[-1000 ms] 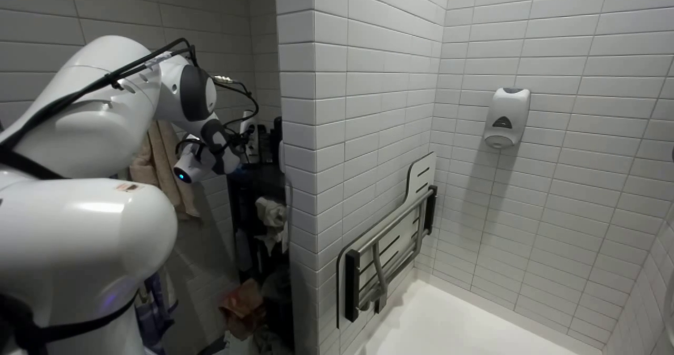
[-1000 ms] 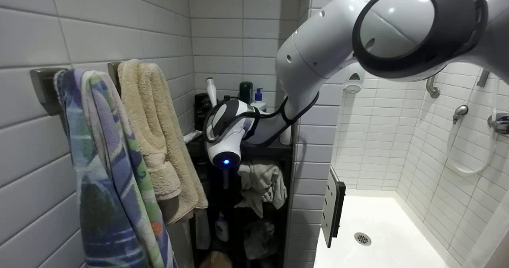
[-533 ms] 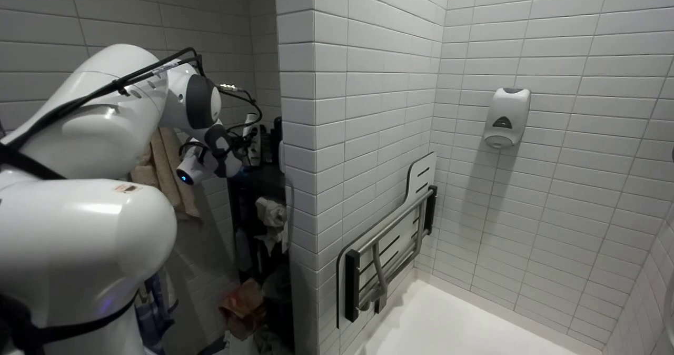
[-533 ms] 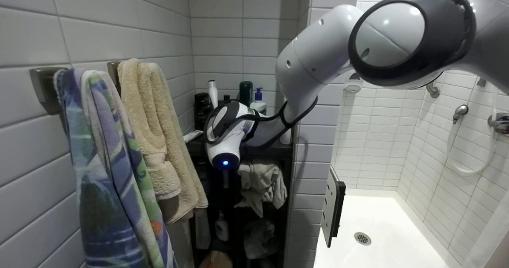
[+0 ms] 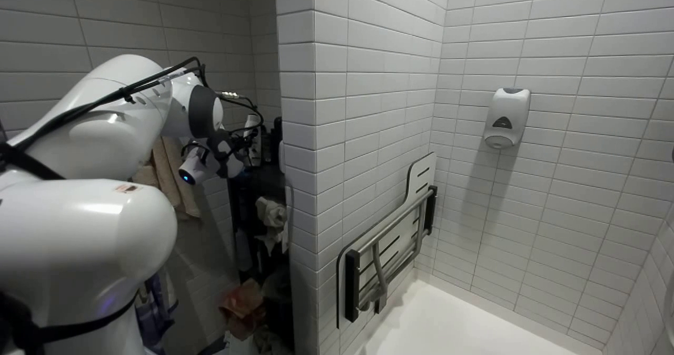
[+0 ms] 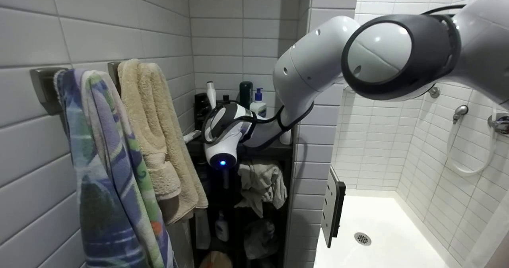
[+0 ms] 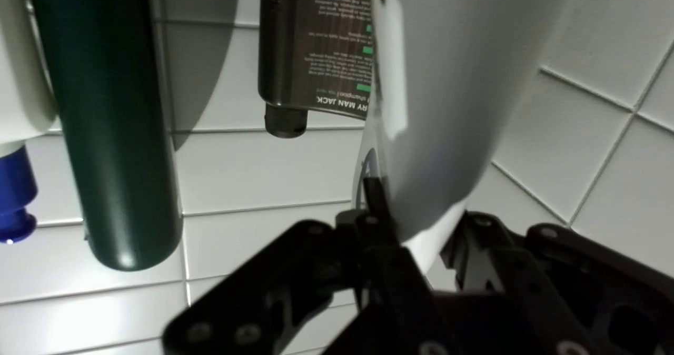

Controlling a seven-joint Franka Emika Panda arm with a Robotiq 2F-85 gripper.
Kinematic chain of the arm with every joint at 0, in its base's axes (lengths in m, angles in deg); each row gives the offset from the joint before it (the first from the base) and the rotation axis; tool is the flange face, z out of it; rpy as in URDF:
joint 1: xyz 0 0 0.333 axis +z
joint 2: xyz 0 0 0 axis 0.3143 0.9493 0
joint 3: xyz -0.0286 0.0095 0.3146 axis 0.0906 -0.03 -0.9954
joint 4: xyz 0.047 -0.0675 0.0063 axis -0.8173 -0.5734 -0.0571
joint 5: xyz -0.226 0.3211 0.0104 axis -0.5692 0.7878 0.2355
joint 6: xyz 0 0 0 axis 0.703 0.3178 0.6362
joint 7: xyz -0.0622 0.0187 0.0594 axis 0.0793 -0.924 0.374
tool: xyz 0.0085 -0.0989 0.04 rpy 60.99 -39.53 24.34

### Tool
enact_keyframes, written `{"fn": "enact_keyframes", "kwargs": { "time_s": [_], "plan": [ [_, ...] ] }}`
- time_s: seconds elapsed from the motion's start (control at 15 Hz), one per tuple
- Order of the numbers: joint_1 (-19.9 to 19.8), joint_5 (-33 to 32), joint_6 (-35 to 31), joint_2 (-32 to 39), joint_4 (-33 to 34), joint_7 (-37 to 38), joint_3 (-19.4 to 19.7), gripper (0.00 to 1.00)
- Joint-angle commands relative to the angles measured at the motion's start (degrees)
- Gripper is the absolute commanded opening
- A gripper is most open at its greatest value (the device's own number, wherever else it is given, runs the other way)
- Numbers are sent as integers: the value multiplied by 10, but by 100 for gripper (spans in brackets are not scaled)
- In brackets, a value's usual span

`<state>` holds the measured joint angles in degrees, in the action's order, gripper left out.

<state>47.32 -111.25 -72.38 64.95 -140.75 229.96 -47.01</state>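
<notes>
My gripper [image 7: 424, 213] comes in from the bottom of the wrist view, where things stand upside down. Its black fingers stand on both sides of a white tapered bottle [image 7: 447, 81] and are shut on it. The bottle leans in an exterior view [image 6: 211, 95], its lower part hidden by my hand. Beside it in the wrist view are a dark brown shampoo bottle [image 7: 321, 44], a dark green bottle [image 7: 113, 123] and a white bottle with a blue pump [image 7: 16, 186]. The green bottle [image 6: 245, 93] and pump bottle [image 6: 258, 105] also show in an exterior view.
A black shelf unit [image 6: 274, 152] fills the corner, with light cloths [image 6: 262, 180] below. A white tube [image 6: 192, 136] lies on top. A beige towel [image 6: 159, 133] and a patterned towel [image 6: 111, 172] hang left. A tiled wall end [image 5: 316, 134] stands close beside the shelf.
The arm's elbow and forearm have lowered. The hand and the white bottle have shifted slightly downward together. More of the pump bottle shows behind the arm.
</notes>
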Motion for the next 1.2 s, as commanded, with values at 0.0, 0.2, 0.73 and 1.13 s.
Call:
{"fn": "enact_keyframes", "kwargs": {
  "time_s": [0.0, 0.2, 0.73, 1.13],
  "plan": [
    [-1, -6, -9, 20, 56, -19, -7, 6],
    [0, -5, -11, 33, 79, -25, -10, 6],
    [3, 5, -26, 69, 135, -47, -6, 6],
    [2, 17, -34, 73, 143, -53, -6, 51]
  ]
}}
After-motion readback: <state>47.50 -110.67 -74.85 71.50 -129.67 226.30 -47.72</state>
